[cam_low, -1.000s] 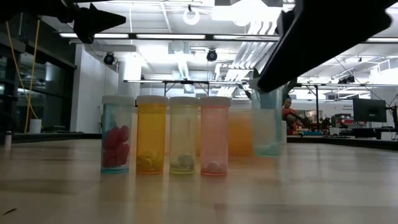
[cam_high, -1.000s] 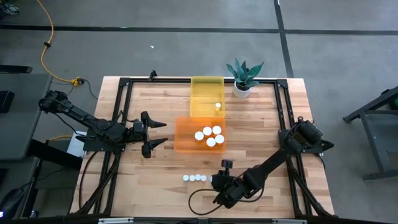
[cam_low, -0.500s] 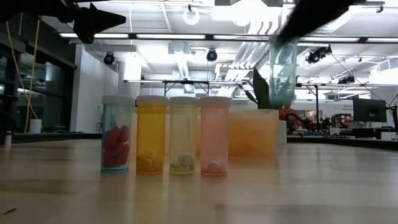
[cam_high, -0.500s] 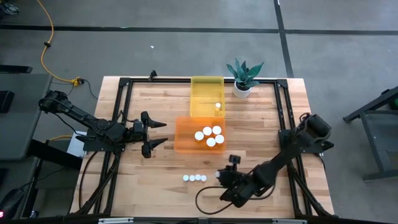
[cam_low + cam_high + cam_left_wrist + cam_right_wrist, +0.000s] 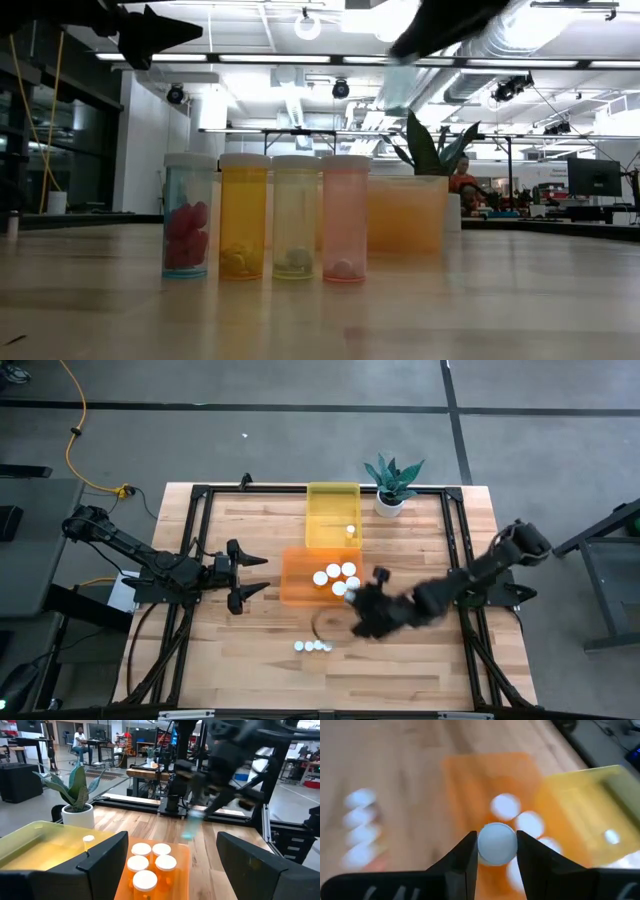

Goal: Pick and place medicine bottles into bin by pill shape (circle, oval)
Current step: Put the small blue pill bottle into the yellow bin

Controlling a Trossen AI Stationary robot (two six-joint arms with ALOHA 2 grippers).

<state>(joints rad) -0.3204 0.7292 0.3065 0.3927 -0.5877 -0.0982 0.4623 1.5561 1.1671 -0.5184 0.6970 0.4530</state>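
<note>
My right gripper (image 5: 358, 600) is shut on a pale teal medicine bottle (image 5: 400, 85) and stands high above the table, at the near right corner of the orange bin (image 5: 298, 588). Several white-capped bottles (image 5: 335, 577) stand in that bin. The yellow bin (image 5: 333, 512) behind it holds one bottle (image 5: 351, 530). A row of several bottles (image 5: 313, 646) stands on its bases on the table near the front: blue (image 5: 188, 228), orange (image 5: 244, 228), yellow-green (image 5: 296, 228) and pink (image 5: 346, 228). My left gripper (image 5: 262, 573) waits open, left of the orange bin. My right gripper pinches the bottle at its upper end between its two fingers (image 5: 462, 855), and the white cap (image 5: 496, 843) shows between them. The fingers slant down from the table's right side. The bottle is lifted clear, high above the table, its body below the fingers.
A potted plant (image 5: 393, 485) stands at the far right, beside the yellow bin. A black frame (image 5: 200, 510) runs round the table. A dark cable (image 5: 322, 622) loops over the wood between the bottle row and the orange bin. A person (image 5: 78, 740) sits far off in the room.
My right gripper has risen from table height at the right end of the bottle row and swung toward the far edge, up to the orange bin. The pale teal bottle has gone with it, lifted clear. The row of bottles has stayed in place.
</note>
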